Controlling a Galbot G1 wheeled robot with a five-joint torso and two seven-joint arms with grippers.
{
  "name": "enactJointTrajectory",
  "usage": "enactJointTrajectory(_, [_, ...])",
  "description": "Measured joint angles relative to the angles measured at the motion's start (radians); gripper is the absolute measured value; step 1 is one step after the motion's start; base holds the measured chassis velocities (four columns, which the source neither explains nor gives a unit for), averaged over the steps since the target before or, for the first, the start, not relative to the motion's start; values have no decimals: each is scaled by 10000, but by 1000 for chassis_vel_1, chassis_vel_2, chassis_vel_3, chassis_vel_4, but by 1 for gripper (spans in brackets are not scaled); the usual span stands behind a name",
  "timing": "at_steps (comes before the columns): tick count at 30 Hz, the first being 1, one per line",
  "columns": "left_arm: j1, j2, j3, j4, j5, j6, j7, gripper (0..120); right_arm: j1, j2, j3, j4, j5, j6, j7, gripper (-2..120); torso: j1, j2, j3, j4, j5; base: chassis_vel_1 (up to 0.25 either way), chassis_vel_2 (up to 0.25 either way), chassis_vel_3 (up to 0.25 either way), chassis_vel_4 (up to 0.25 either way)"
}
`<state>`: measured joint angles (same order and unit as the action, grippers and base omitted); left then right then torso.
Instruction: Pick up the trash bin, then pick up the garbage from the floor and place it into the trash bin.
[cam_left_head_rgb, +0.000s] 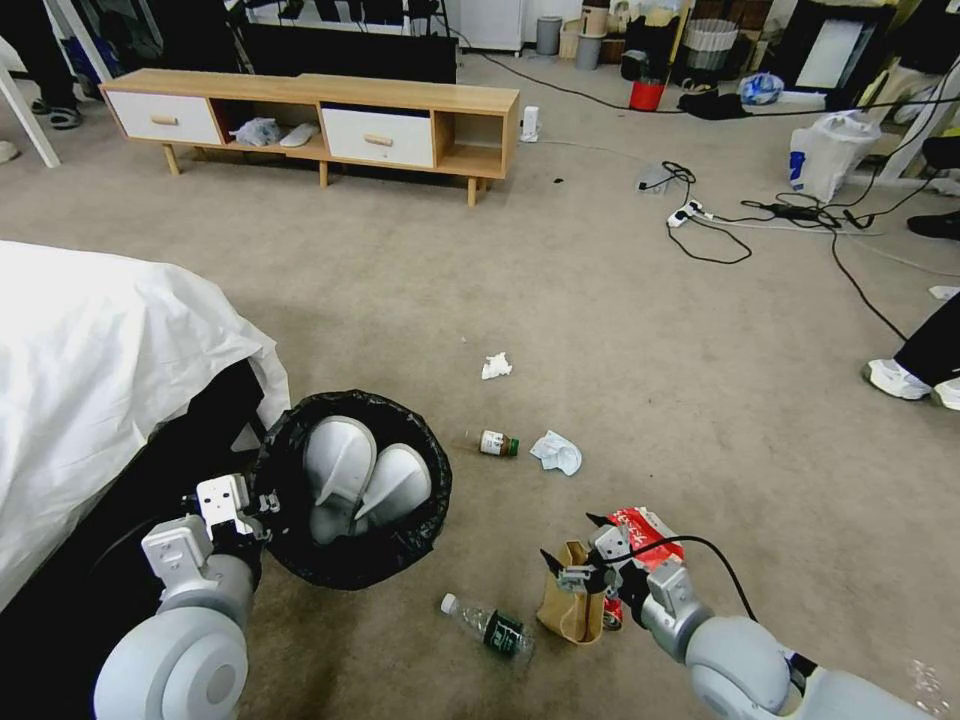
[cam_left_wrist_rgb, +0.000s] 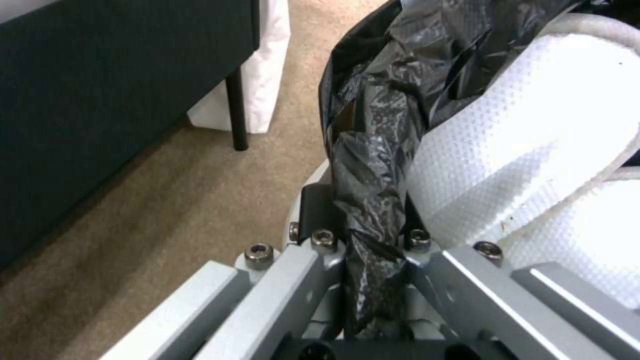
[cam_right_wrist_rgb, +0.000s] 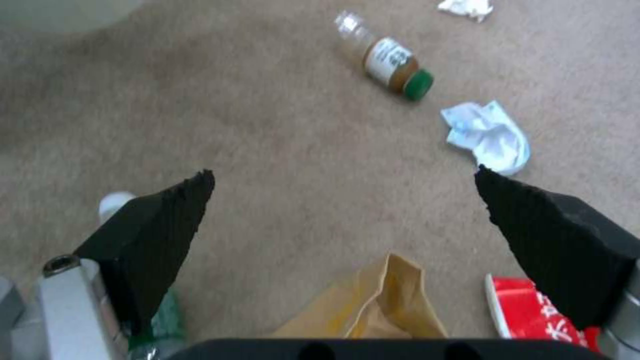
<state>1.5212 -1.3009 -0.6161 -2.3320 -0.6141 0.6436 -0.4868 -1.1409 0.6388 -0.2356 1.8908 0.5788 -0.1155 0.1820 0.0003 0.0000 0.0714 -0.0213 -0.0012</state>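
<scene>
At lower left the left gripper pinches the black-lined rim of the trash bin. At lower right the right gripper hangs with fingers spread above the brown paper bag; farther up-frame, a small bottle lies on the floor.

A: Any writing you can actually read?

B: Hardly. The red-and-white carton beside the brown paper bag has white characters printed on it, too cut off to make out.

A: The bottle label?

B: The small bottle beyond the bag has a pale label with print, too blurred to read.
</scene>
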Motion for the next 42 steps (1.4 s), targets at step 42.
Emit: enactJointTrajectory(42, [-57,-754,-333,226,653,-208,404,2,4821,2030,-5312,-1226,2197,-1831,166,100,0,0,0,1,2,0,0,0,0])
